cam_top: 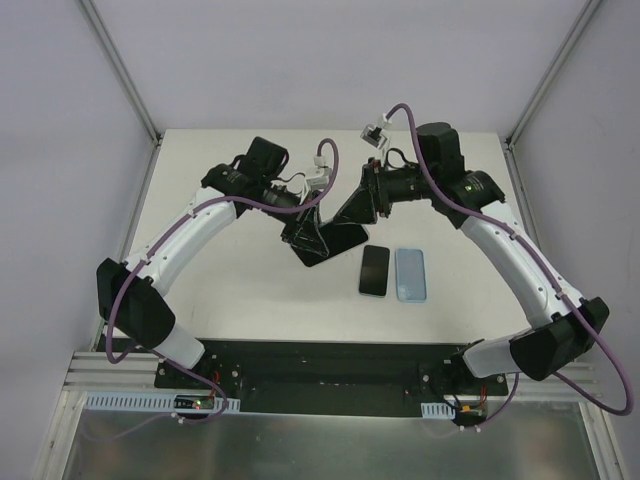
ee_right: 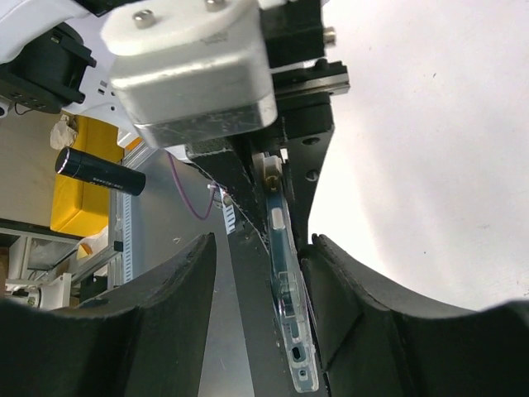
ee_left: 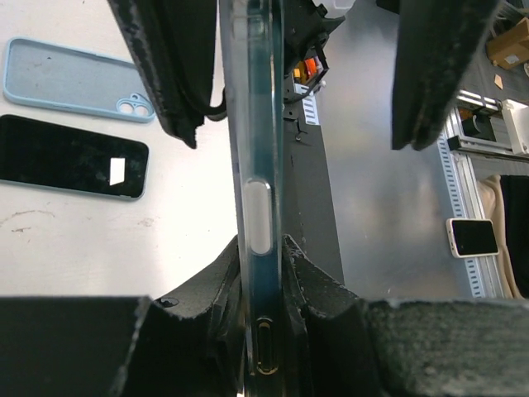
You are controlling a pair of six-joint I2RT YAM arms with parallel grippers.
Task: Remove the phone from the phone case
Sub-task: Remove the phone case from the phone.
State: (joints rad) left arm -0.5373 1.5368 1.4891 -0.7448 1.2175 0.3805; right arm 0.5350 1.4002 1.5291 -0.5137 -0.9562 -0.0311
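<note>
The phone (cam_top: 325, 243), seated in a clear case (ee_right: 302, 376), is held edge-on above the counter (cam_top: 250, 300) between both arms. The left claw (ee_left: 264, 281) is clamped on its lower edge. The right claw (ee_right: 263, 265) is seen apart – the phone lies against one finger only. Noted on the counter, just beside each other – a second dark phone (cam_top: 374, 270) and a light blue case (cam_top: 410, 274)

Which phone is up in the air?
The phone in the clear case, gripped by the left gripper. The black phone and the light blue case lie flat on the table.
</note>
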